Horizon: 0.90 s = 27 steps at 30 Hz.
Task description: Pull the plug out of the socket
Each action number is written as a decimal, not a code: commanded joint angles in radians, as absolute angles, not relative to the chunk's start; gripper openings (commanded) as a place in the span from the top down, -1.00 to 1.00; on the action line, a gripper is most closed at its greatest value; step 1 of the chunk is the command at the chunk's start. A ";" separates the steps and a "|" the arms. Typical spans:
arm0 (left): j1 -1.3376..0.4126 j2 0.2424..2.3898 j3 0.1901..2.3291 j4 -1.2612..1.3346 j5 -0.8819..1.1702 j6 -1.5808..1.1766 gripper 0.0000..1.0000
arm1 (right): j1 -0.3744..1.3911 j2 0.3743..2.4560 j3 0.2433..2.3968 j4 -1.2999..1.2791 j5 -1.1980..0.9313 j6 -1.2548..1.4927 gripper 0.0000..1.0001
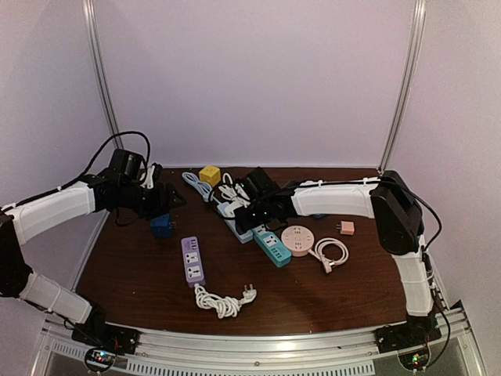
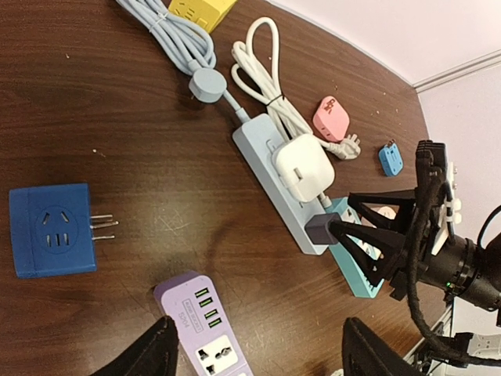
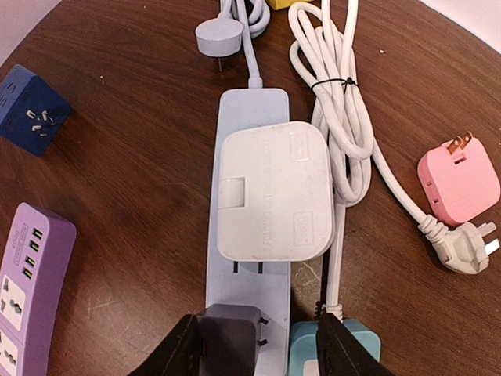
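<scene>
Right end effector (image 3: 258, 325): jaws half-closed astride grey plug (image 3: 227, 335), grip cannot be told; clamp squarely, draw straight off socket strip (image 3: 239, 110) beneath

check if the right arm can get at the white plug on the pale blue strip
Probably yes: the right pincer straddles the strip at its end, by a dark grey plug, and the white plug sits ahead, uncovered; only a coiled white cable lies alongside.
</scene>
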<state>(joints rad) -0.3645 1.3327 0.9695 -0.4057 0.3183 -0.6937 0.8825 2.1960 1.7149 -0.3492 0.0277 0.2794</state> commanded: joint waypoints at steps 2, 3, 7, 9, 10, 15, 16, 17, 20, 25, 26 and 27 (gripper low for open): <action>-0.386 1.356 0.954 -0.327 0.324 -0.728 -0.45 | 0.896 2.215 1.742 -0.389 0.008 0.281 -0.04; -0.386 1.357 0.952 -0.323 0.325 -0.730 -0.45 | 0.897 2.218 1.747 -0.390 0.004 0.281 -0.04; -0.387 1.361 0.950 -0.321 0.325 -0.732 -0.45 | 0.902 2.244 1.763 -0.395 0.002 0.280 -0.04; -0.387 1.363 0.950 -0.320 0.326 -0.735 -0.45 | 0.905 2.257 1.772 -0.401 0.002 0.279 -0.02; -0.387 1.365 0.950 -0.320 0.327 -0.737 -0.45 | 0.904 2.261 1.773 -0.403 0.002 0.278 -0.01; -0.388 1.367 0.939 -0.305 0.332 -0.752 -0.45 | 0.905 2.262 1.772 -0.406 0.011 0.280 0.35; -0.389 1.367 0.936 -0.301 0.335 -0.758 -0.45 | 0.906 2.258 1.771 -0.407 0.016 0.280 0.43; -0.391 1.367 0.929 -0.292 0.337 -0.764 -0.45 | 0.906 2.253 1.767 -0.408 0.023 0.281 0.51; -0.399 1.369 0.901 -0.247 0.352 -0.808 -0.45 | 0.914 2.228 1.737 -0.397 0.034 0.282 0.69; -0.433 1.407 0.860 -0.142 0.379 -0.892 -0.45 | 0.932 2.168 1.642 -0.366 0.038 0.299 0.83; -0.440 1.419 0.859 -0.121 0.382 -0.905 -0.45 | 0.936 2.152 1.616 -0.358 0.038 0.305 0.83; -0.448 1.433 0.860 -0.103 0.385 -0.921 -0.45 | 0.940 2.135 1.591 -0.348 0.038 0.312 0.84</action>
<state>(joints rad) -0.4198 1.3918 0.8719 -0.2382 0.3534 -0.8436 0.9154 2.2230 1.6752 -0.3412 0.0212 0.2871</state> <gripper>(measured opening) 0.725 0.286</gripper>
